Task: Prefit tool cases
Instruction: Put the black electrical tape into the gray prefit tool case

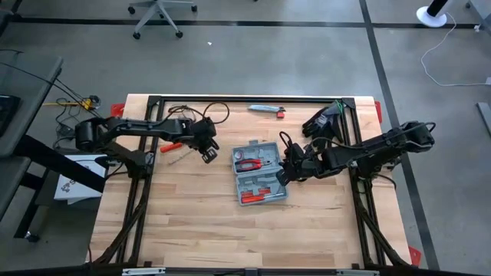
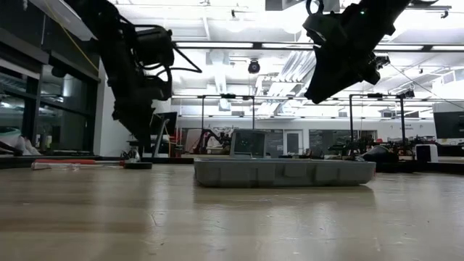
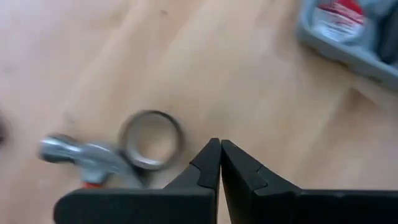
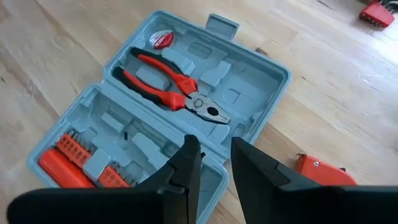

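Wooden tabletop (image 1: pixel 192 230) is carrying the tool case (image 1: pixel 259 174), which is lying wide open and flat just below and ahead of the right hand (image 4: pixel 214 163). That hand is hovering over the case's near edge with its fingers slightly spread, gripping nothing. Red-handled pliers (image 4: pixel 174 87) and an orange bit strip (image 4: pixel 78 155) are sitting in the recesses. If it is dropping too steeply, I reckon a finger could be catching the rim and shoving the light case sideways, or knocking the pliers out. The left hand (image 3: pixel 220 155) is hanging off to the case's far side, fingers pressed together and empty, just beside a metal ring (image 3: pixel 151 139); sweeping across, it could be scattering that ring.
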Robot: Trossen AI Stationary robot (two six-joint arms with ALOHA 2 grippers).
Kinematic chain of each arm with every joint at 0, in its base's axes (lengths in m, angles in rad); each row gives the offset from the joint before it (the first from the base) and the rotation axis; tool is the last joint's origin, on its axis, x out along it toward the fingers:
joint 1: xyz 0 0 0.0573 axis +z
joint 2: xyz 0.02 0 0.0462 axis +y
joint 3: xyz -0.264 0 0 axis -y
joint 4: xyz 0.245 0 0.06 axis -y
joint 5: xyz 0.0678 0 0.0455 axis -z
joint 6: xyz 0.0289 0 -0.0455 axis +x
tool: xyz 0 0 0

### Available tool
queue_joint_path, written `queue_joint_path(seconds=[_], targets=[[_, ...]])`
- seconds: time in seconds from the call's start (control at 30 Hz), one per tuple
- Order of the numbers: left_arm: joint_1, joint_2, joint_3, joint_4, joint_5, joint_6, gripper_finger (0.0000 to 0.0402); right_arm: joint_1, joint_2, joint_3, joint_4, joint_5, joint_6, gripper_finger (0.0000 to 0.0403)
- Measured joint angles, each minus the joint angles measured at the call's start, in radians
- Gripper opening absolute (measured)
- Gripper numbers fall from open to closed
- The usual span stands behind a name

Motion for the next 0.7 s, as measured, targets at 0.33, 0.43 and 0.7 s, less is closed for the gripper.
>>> queue_joint_path(seconds=[0.33,0.43,0.7], targets=[[0.151,0.005,0.000,0.034,0.122,0.050,0.0095,0.000,0.000,0.000,0.007,-0.003,0.005,0.0083],[0.185,0.006,0.000,0.046,0.166,0.051,0.0127,-0.004,0.000,0.000,0.007,0.001,0.004,0.0083],[0.200,0.045,0.000,0.048,0.260,0.083,0.0152,-0.026,0.000,0.000,0.007,0.006,0.004,0.0083]])
